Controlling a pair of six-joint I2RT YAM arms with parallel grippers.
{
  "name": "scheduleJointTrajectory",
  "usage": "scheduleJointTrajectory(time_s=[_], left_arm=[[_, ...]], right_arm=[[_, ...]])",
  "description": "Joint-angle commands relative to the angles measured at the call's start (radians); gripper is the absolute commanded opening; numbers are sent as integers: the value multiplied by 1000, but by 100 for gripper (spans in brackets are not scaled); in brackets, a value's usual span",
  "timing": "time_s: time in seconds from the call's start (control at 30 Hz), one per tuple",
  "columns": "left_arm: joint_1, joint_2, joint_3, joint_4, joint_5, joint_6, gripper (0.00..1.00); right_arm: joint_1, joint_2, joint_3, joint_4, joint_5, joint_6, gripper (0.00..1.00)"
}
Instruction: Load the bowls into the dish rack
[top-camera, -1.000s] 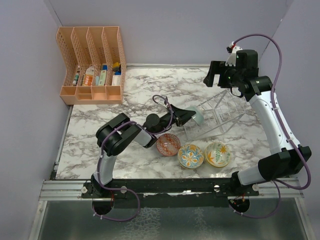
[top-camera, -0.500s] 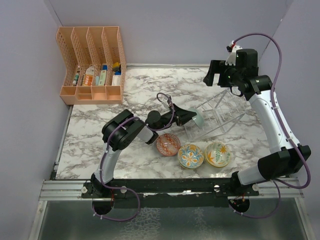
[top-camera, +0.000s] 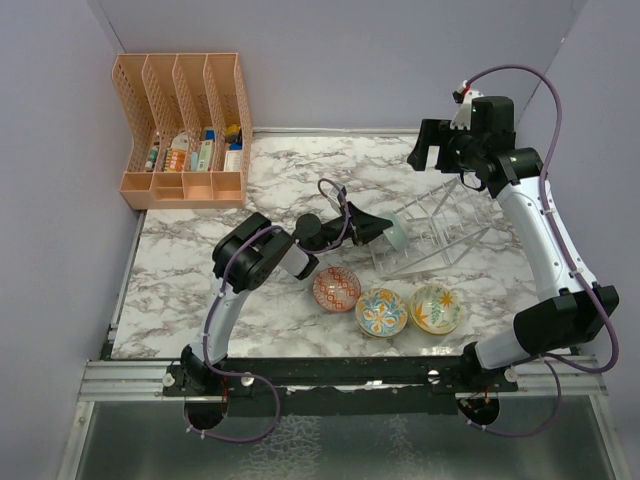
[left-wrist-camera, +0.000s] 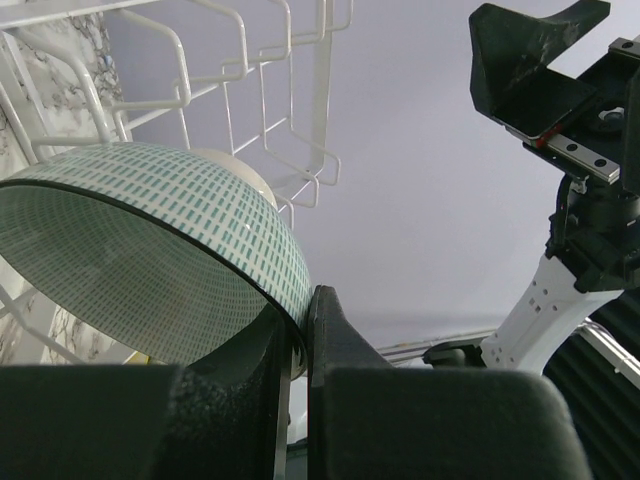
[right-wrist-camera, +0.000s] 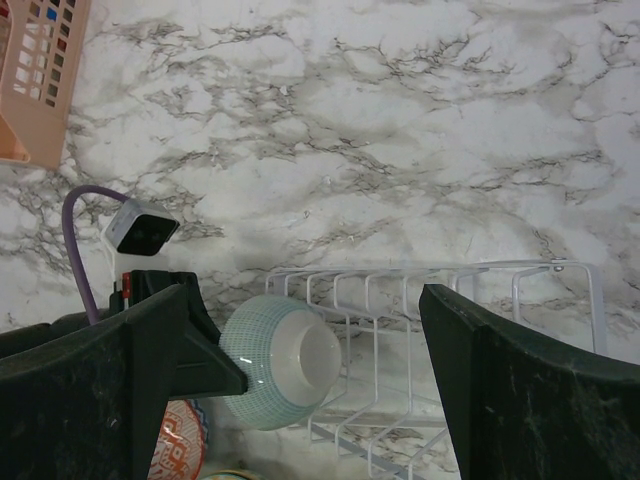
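The left pincer (left-wrist-camera: 305, 312) is clamped on the rim of the pale teal bowl (left-wrist-camera: 150, 250), holding it on edge at the left end of the dish rack (top-camera: 440, 222). The bowl's foot faces into the rack, whose long axis runs rightward from this pincer. Seating between prongs cannot be confirmed. The right pincer (top-camera: 430, 158) hangs spread wide, empty, above the rack's far end. Three patterned bowls (top-camera: 381, 311) wait on the bench (top-camera: 200, 260) beside the rack.

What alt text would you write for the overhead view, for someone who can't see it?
The left gripper holds a teal bowl at the end of a wire dish rack on a marble table. Three patterned bowls sit in a row nearer the arms' bases; the right gripper hangs open above the rack.
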Motion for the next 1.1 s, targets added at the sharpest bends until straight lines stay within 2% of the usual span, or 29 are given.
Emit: scheduleJointTrajectory(time_s=[0.0,0.27,0.7,1.07], left_arm=[[17,-2,4,252,36,-17,0],[33,60,6,236,63,-33,0],[129,130,184,149,197,27,0],[151,176,249,120,302,30,0]], right_arm=[[-9,5,31,18,14,-15,99],[-15,31,35,29,5,-13,99],[-17,65,61,36,-1,-16,99],[-17,93,101,33,-18,-13,99]])
